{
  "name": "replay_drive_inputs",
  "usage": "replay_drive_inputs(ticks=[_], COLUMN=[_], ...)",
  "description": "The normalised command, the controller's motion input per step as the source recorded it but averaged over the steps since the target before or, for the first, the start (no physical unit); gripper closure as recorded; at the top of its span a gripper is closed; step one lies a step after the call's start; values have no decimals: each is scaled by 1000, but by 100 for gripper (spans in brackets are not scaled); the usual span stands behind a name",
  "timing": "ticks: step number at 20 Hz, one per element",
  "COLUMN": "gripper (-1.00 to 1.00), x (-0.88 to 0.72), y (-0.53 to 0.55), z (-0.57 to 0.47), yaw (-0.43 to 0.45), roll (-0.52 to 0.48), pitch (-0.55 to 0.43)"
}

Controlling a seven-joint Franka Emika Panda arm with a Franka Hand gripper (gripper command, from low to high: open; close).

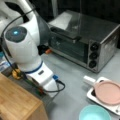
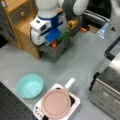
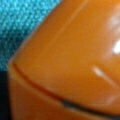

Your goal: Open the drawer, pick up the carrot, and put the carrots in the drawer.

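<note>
The grey drawer [image 2: 58, 51] stands pulled out of the wood-topped cabinet [image 2: 23, 26] in both front views. My gripper [image 2: 52, 41] reaches down into it, its fingertips hidden behind the white hand. An orange carrot [image 2: 54, 44] lies in the drawer right under the hand. In the wrist view the carrot [image 3: 72, 65] fills nearly the whole picture, very close, over a teal-blue textured surface [image 3: 20, 22]. In a front view the arm covers most of the drawer [image 1: 46, 96].
A long green vegetable [image 2: 65, 35] and a yellow bumpy one [image 2: 73, 24] also lie in the drawer. A teal bowl [image 2: 30, 85], a white stove [image 2: 75, 101] with a pink pan [image 2: 56, 103] and a toaster oven [image 1: 85, 41] stand on the grey table.
</note>
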Motion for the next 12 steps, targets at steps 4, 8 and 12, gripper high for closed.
replay_drive_inputs(ticks=[4,8,12], gripper=[-100,-100,-100], x=[-128,-156,-178], y=[25,73,96], z=[-46,-37,-18], yaw=[-76,-91,-107], roll=[132,121,103], pitch=[-104,-100,-91])
